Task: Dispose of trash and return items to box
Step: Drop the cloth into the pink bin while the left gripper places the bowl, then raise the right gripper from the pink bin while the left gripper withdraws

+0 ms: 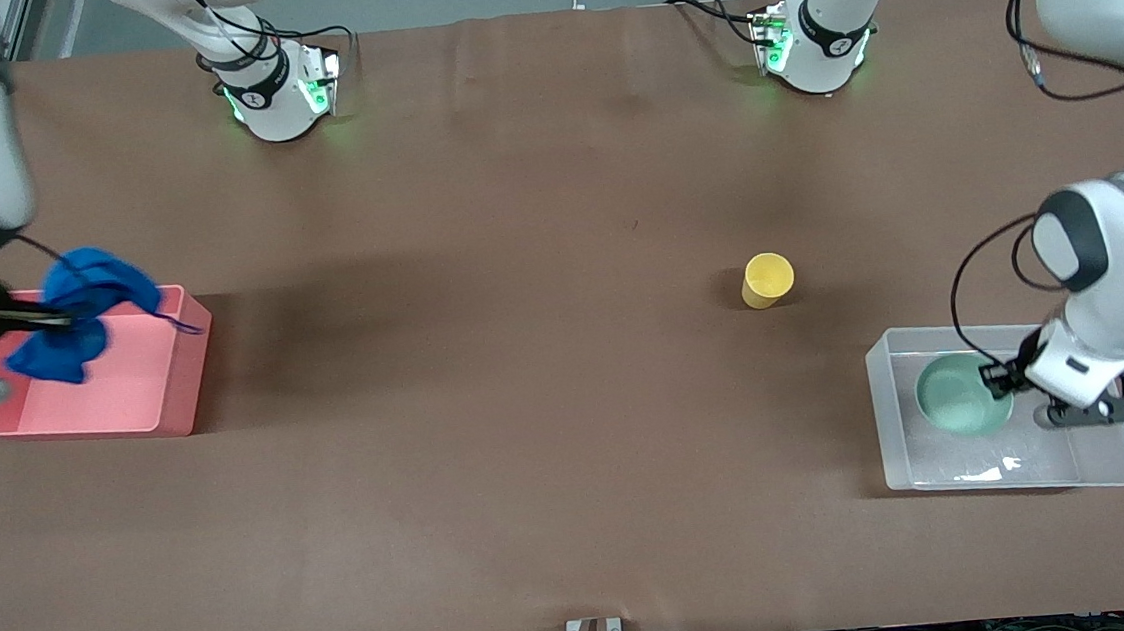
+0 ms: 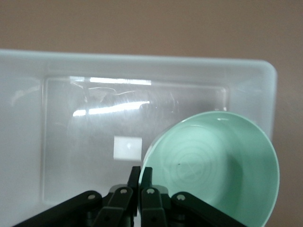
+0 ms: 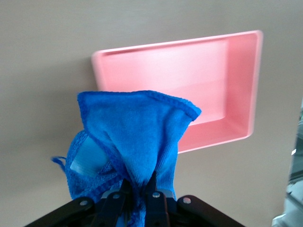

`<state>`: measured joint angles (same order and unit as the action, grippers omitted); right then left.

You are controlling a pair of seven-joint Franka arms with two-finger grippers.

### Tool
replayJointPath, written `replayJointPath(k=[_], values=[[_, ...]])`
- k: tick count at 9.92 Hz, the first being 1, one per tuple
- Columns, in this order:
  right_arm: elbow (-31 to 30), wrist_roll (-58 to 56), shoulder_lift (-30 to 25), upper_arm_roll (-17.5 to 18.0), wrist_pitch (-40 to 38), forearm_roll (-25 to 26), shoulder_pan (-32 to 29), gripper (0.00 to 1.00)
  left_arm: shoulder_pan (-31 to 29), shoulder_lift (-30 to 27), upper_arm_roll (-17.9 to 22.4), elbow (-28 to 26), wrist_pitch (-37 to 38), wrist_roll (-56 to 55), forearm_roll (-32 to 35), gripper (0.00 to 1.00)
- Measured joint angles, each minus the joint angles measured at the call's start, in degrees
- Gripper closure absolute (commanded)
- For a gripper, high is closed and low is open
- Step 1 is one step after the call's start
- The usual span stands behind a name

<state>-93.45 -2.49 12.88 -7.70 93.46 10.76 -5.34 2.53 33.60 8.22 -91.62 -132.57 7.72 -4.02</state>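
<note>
Brown tabletop: my right gripper (image 3: 138, 191) hangs over the pink bin (image 1: 181, 386), fingers clamped on the rag (image 1: 85, 303), which hangs straight above it; my left gripper (image 2: 140, 176) pinches the bowl (image 1: 954, 395) in the box (image 1: 1011, 471); cup (image 1: 767, 279) stands nearer that arm

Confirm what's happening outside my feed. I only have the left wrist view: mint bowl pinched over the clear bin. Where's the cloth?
Observer: The blue rag hangs from the right gripper, shut on it, above the pink bin.
Operator: Cup boxed?
Observer: No. The yellow cup stands on the table, farther from the front camera than the clear bin.
Operator: Anything in the pink bin?
Observer: No; the right wrist view shows only its bare floor.
</note>
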Motion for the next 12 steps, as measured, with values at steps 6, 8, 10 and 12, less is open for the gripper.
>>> replayJointPath(k=[6,8,10,12], values=[[-22.68,-10.99,4.49,-7.85,34.66,-4.69,-1.33,0.89,-1.49,9.41,0.31,3.66,-1.54,5.59,-4.27,0.55],[-29.22,-11.11,6.31,-7.76,43.92,-6.69,-1.22,0.62,-1.54,9.63,0.61,3.97,-2.03,5.66,-4.27,0.21],[-30.82,-12.18,7.68,-7.76,46.08,-7.23,-1.22,0.00,-1.23,7.63,0.80,4.44,-1.94,5.66,-4.27,0.00],[-30.43,-12.59,7.54,-7.74,46.13,-7.29,-1.08,0.00,-0.36,0.87,0.74,2.92,-0.31,5.65,-4.27,0.00]])
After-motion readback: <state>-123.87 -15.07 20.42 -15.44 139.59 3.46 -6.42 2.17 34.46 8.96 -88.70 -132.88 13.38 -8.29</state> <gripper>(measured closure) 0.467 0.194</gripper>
